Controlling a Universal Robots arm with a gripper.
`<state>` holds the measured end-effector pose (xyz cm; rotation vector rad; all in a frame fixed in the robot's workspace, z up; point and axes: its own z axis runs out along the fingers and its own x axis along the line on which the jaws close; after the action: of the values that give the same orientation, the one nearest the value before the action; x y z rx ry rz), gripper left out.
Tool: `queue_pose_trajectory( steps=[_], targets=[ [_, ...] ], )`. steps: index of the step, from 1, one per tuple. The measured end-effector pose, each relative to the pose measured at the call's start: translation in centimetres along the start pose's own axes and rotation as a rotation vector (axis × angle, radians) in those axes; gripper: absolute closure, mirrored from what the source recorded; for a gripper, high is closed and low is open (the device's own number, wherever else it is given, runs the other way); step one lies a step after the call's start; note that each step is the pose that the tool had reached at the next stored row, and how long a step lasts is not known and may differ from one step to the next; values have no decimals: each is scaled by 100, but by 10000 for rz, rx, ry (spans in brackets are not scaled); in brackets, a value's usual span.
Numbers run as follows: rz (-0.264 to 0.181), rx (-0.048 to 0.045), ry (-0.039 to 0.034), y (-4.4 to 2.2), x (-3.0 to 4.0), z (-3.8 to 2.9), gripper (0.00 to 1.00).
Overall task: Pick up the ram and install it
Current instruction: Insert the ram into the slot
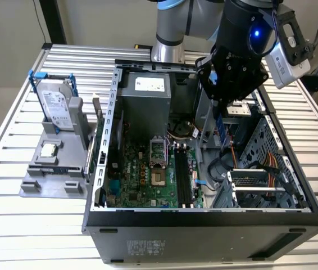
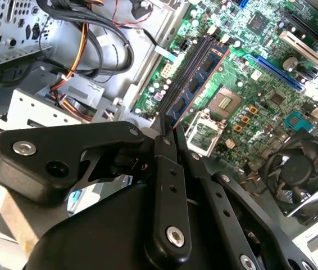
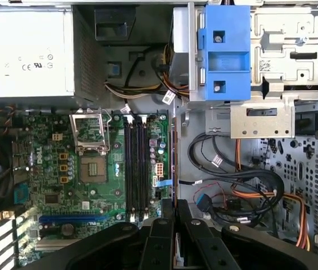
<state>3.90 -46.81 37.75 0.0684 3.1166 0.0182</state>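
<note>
One arm here, reaching down from the back of the open PC case (image 1: 100,185), with the hand (image 1: 222,115) pointing straight down into it, over the bare metal floor just to the exterior view's right of the green motherboard (image 1: 148,174). The hand is clamped narrow on the ram (image 1: 221,130), pinching it by its top end. That blue stick hangs roughly vertical in the exterior view, long axis running top to bottom and the free end pointing down into the case. In the second wrist view the ram (image 2: 195,84) stretches away from the fingers (image 2: 163,147) toward the black memory slots (image 2: 188,64). Hard drive in its blue bracket (image 1: 57,107) sits on the table (image 1: 13,163), well apart on the exterior view's left.
</note>
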Motion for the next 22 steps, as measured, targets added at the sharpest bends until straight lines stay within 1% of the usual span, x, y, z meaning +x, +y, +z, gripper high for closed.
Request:
queue_pose_trajectory(
  steps=[18,22],
  targets=[
    [0,24,-1,-1,2,55,100],
    [0,56,-3,-1,2,71,100]
  ],
)
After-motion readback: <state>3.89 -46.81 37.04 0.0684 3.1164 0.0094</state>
